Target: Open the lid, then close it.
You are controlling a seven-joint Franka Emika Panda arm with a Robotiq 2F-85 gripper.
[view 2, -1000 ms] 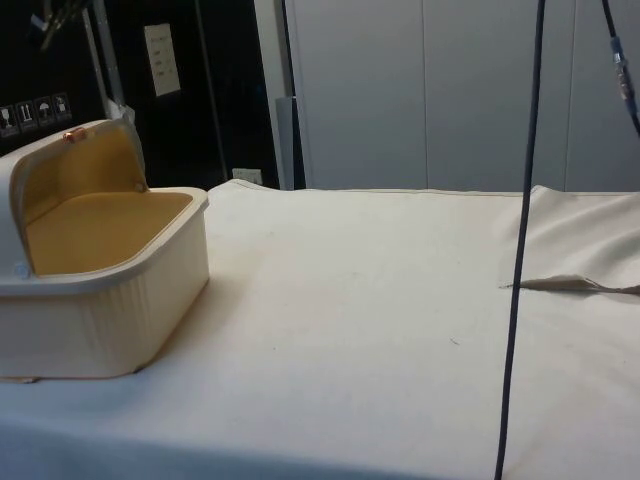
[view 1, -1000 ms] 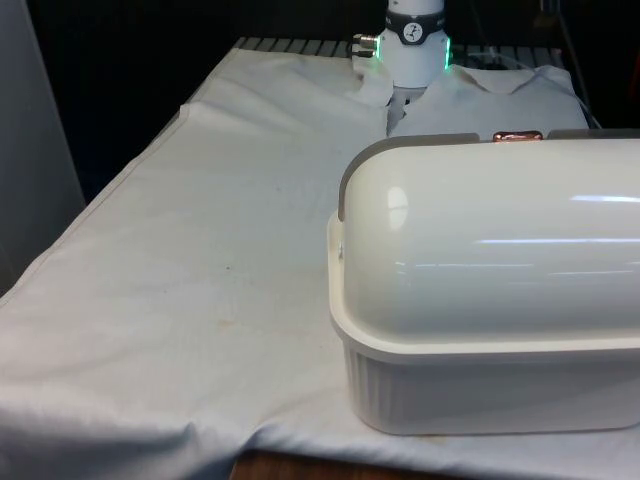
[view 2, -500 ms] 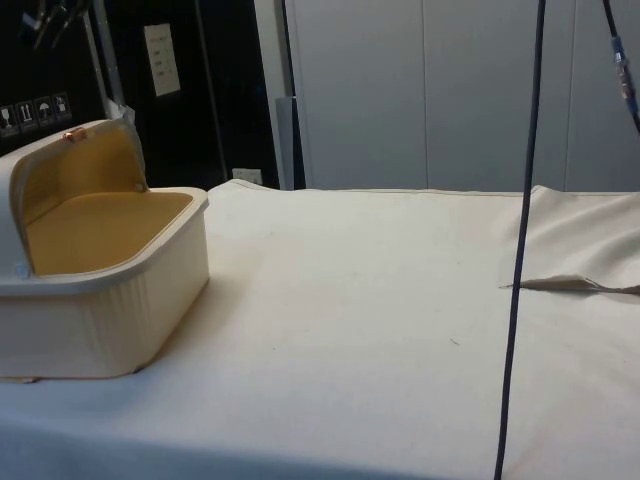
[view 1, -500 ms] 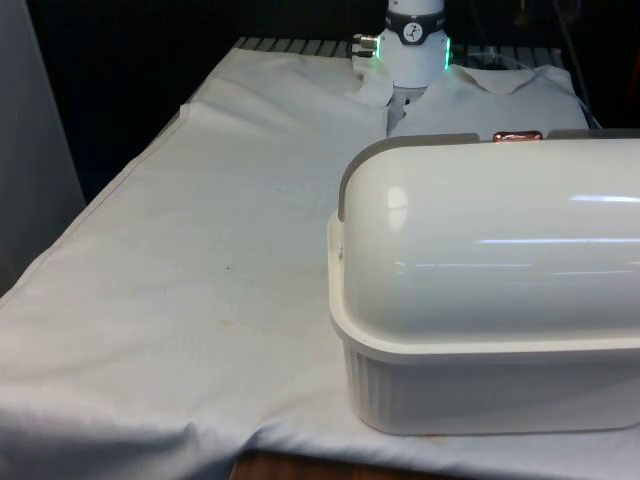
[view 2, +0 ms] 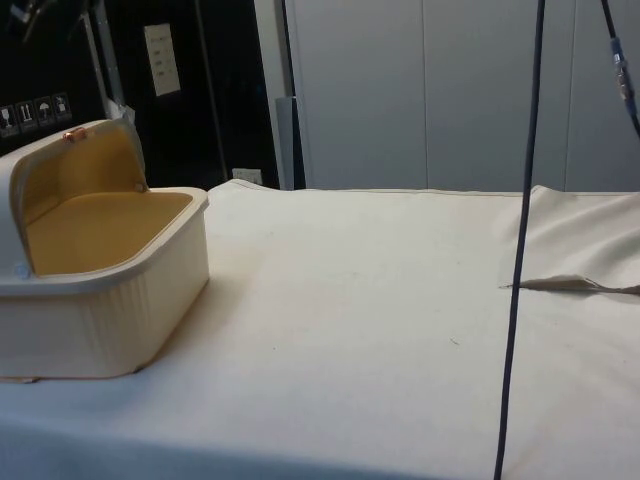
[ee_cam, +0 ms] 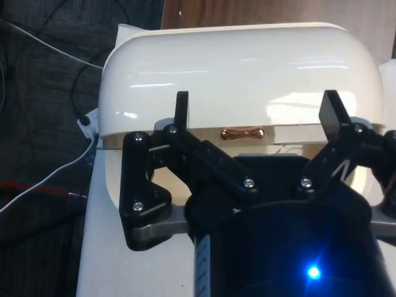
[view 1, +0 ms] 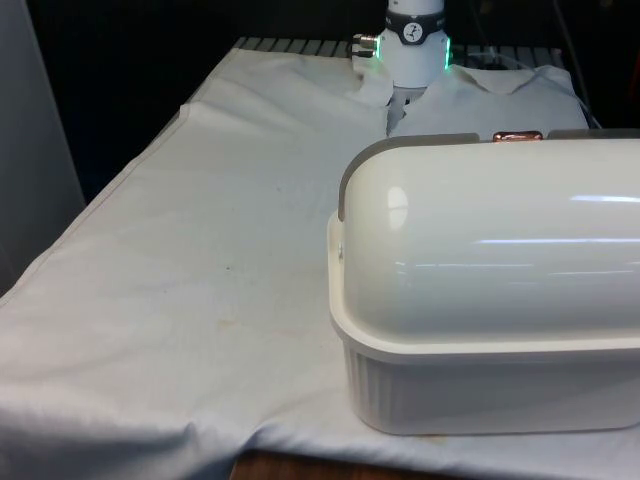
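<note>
White cloth under a cream bread box, lid rolled back, dark cabinets behind; jaws wide apart, empty.

One cream bread box stands on the worktop, which carries one white cloth. The box has one rolled-back lid and one copper handle on that lid. One black pincer hangs above it, with two fingers spread apart. One dark cable hangs at the near right in the side view.
</note>
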